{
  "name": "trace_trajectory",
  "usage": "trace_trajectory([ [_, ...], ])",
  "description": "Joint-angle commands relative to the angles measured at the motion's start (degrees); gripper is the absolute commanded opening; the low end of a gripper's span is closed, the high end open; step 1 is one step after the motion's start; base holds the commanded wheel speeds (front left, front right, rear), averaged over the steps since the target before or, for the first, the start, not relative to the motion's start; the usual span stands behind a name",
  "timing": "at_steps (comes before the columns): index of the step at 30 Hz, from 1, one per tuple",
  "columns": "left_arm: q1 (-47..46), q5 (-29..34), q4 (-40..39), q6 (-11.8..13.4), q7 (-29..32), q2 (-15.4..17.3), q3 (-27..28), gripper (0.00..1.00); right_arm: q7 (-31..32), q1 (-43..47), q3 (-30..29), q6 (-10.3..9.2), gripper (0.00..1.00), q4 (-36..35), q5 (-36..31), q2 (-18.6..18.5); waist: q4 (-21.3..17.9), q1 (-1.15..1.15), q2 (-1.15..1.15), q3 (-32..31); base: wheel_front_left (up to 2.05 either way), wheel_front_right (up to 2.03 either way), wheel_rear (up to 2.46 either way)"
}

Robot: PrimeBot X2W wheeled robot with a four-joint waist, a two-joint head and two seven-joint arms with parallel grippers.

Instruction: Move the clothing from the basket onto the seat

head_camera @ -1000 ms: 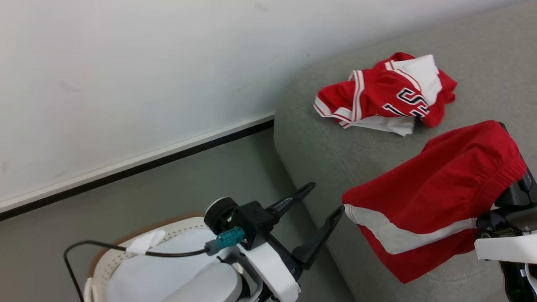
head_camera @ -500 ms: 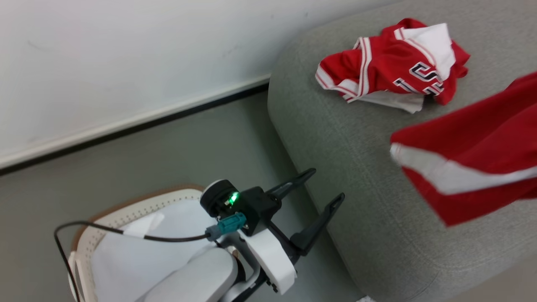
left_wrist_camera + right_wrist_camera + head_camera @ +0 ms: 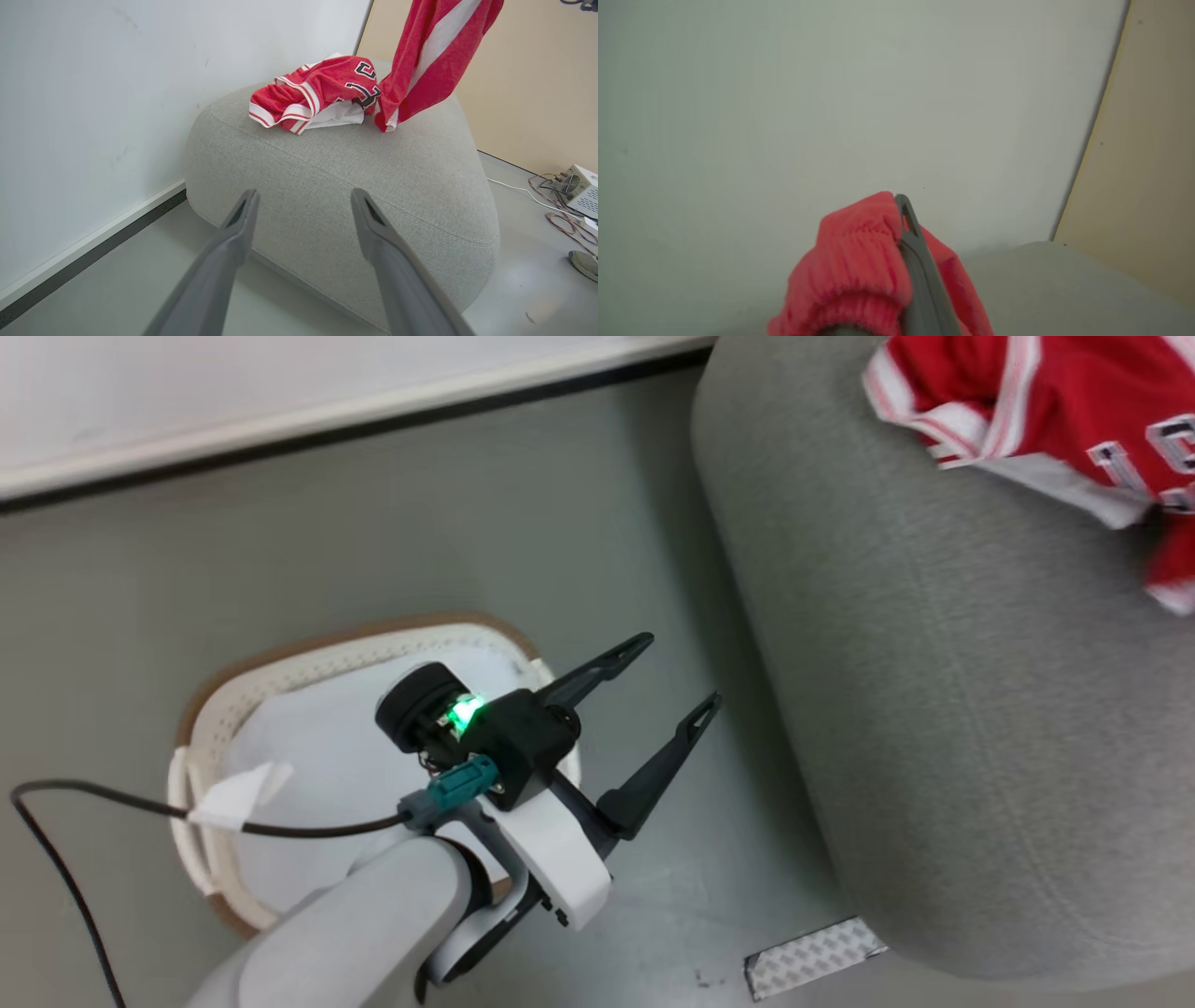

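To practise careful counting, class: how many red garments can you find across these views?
2. A jersey lies on the sofa; another garment hangs over the sofa, pinched in the right gripper. The left arm hides part of the basket, so more may be there.

Left gripper [image 3: 681, 667] fingers [image 3: 597, 668] spread between basket [image 3: 308, 658] and seat [image 3: 934, 709].

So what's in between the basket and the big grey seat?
In the head view, bare grey floor lies between the basket and the seat. The left gripper, open, hangs above that gap.
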Motion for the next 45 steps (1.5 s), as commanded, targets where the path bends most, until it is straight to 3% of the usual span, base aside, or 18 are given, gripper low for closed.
trace_trajectory([
  [1,-0.46,0.34,-0.51,0.10,-0.12,0.35,0.27,1.00,0.62,-1.76,1.15,-0.10,0.00,3.04,-1.29,-0.40,2.94,-0.02,0.00,2.83,0.00,0.00,0.00],
  [8,-1.13,0.29,-0.73,0.83,-1.46,-0.40,0.73,1.00,9.96,-8.57,9.27,-0.11,0.00,20.12,-5.54,-4.08,6.29,-0.02,0.00,4.98,0.00,0.00,0.00],
  [12,-0.97,0.01,0.02,1.02,-2.38,-0.33,0.89,1.00,16.20,-10.69,12.56,-0.12,0.00,26.01,-4.74,-3.52,6.82,-0.02,0.00,4.97,0.00,0.00,0.00],
  [13,-0.85,-0.07,0.27,1.03,-2.40,-0.28,0.95,1.00,17.07,-10.76,13.40,-0.12,0.10,26.78,-4.47,-3.41,6.79,-0.02,0.00,4.81,0.00,0.00,0.00],
  [14,-0.73,-0.16,0.47,1.08,-2.60,-0.25,0.95,1.00,17.77,-10.62,14.14,-0.12,0.37,27.37,-4.23,-3.33,6.71,-0.02,0.00,4.62,0.00,0.00,0.00],
  [15,-0.58,-0.32,0.78,1.17,-2.76,-0.24,0.96,1.00,18.64,-10.53,15.28,-0.12,0.84,27.83,-3.72,-2.96,6.59,-0.02,0.00,4.35,0.00,0.00,0.00],
  [16,-0.47,-0.47,0.99,1.22,-2.90,-0.25,0.99,1.00,19.50,-10.31,16.22,-0.12,1.00,28.18,-3.19,-2.60,6.47,-0.02,0.00,4.06,0.00,0.00,0.00],
  [28,2.94,-2.62,4.36,1.70,-5.68,-0.60,1.29,1.00,28.63,-3.94,28.68,-0.12,1.00,23.93,4.08,-4.85,4.05,-0.02,0.00,-6.41,0.00,0.00,0.00],
  [35,6.41,-5.49,5.90,3.23,-8.21,-0.03,3.32,1.00,33.48,1.59,34.11,-0.12,1.00,12.33,7.73,-10.42,3.77,-0.02,0.00,-14.77,0.00,0.00,0.00],
  [42,9.12,-7.35,5.99,5.36,-9.97,0.84,6.29,1.00,34.61,6.72,32.96,-0.11,1.00,-1.17,10.90,-14.04,5.32,-0.02,0.00,-19.67,0.00,0.00,0.00],
  [45,10.73,-8.86,5.89,6.98,-10.76,2.03,8.78,1.00,33.13,8.92,30.48,-0.11,1.00,-8.32,11.32,-13.78,6.20,-0.02,0.00,-21.22,0.00,0.00,0.00],
])
